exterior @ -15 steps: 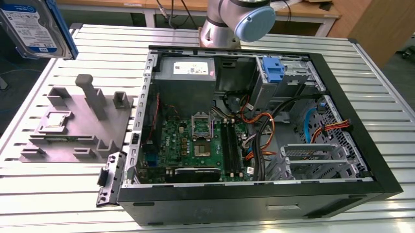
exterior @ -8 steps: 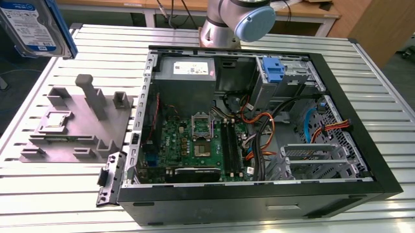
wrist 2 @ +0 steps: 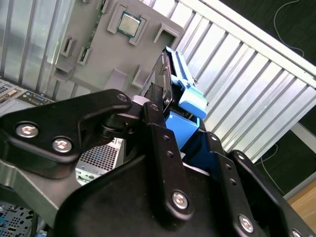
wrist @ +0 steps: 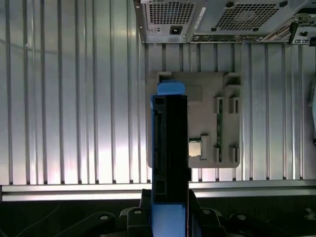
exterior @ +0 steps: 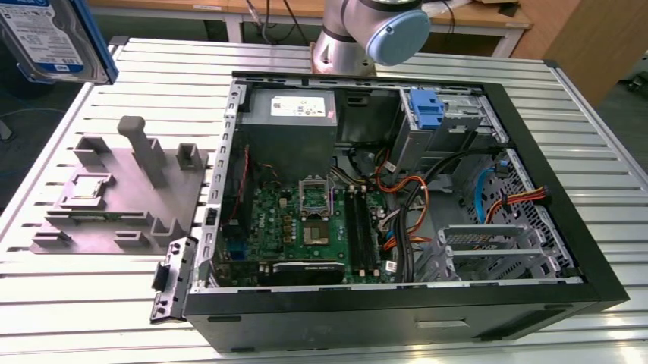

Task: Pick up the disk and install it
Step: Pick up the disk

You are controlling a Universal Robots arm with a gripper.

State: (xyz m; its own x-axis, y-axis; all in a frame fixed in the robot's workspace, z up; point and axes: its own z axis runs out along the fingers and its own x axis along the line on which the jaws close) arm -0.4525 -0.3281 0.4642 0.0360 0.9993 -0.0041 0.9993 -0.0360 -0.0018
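A slatted table (exterior: 91, 318) carried an open case (exterior: 405, 322) and, on the exterior view's left, a grey jig (exterior: 132, 193). The disk (exterior: 56, 34) hung above the table's far left corner, pinched on edge by the claw (wrist 2: 177, 118). A chip (wrist: 196, 148) sat in the jig.

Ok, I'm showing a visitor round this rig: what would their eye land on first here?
Most likely the blue-framed disk, clamped in the hand, at the exterior view's top left. Then the open computer case with its green board, lying on the slatted table, a grey fixture plate on its left in that view.
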